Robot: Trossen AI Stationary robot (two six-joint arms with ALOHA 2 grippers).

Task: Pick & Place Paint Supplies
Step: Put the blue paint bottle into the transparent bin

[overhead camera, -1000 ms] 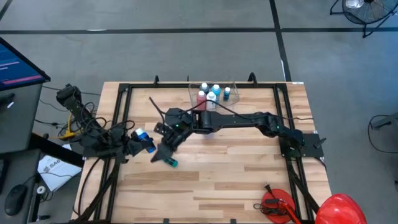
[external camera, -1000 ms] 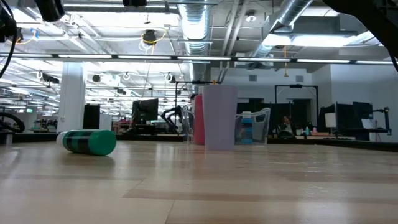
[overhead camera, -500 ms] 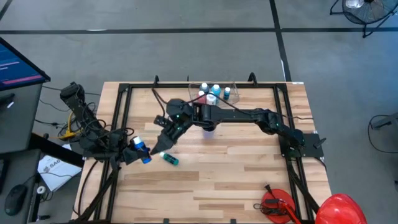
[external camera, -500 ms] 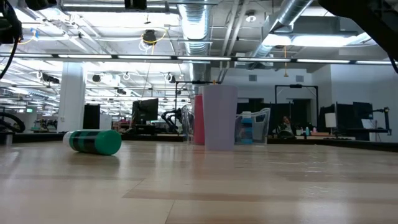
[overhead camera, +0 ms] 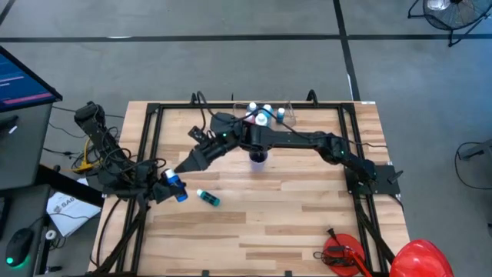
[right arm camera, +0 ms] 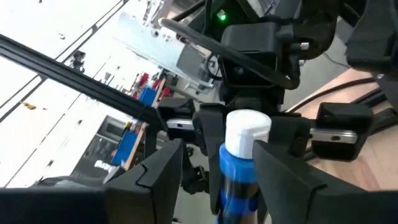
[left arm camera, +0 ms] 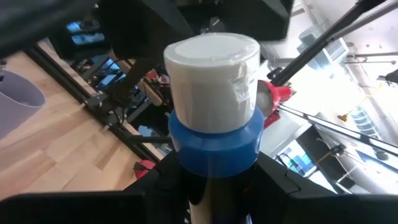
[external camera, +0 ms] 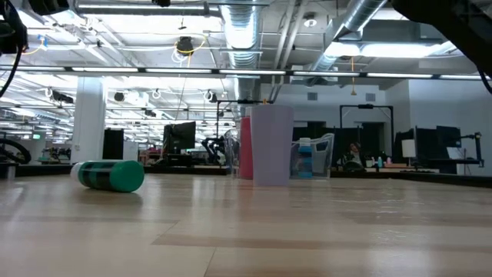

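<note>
A blue paint bottle (overhead camera: 176, 189) with a white cap (left arm camera: 211, 56) sits in my left gripper (overhead camera: 169, 187) at the table's left edge. My right gripper (overhead camera: 183, 164) reaches across the table toward it and is open. In the right wrist view its fingers stand on either side of the bottle's cap end (right arm camera: 247, 134); I cannot tell whether they touch it. A teal bottle (overhead camera: 207, 198) lies on its side on the table. Several more bottles stand in the clear tub (overhead camera: 288, 108) at the far edge. My left gripper pinches the blue bottle's body (left arm camera: 214, 183) between its two fingers, below the blue collar. The fingers run across the bottle, with the capped end pointing out to one side of them. The bottle is lifted clear of the table, roughly level, its cap toward my right gripper.
A purple cup (overhead camera: 257, 159) stands in front of the tub, under my right arm. Black frame rails (overhead camera: 150, 146) run along the table's left and right sides. A red tool with cables (overhead camera: 342, 252) lies at the near right corner. Bare wood lies across the near middle.
My right gripper has risen from beside the teal bottle and gone toward the far left, ending up in front of the blue bottle's cap. My left gripper has swung the blue bottle a little toward the near edge. The teal bottle still lies on the table.
</note>
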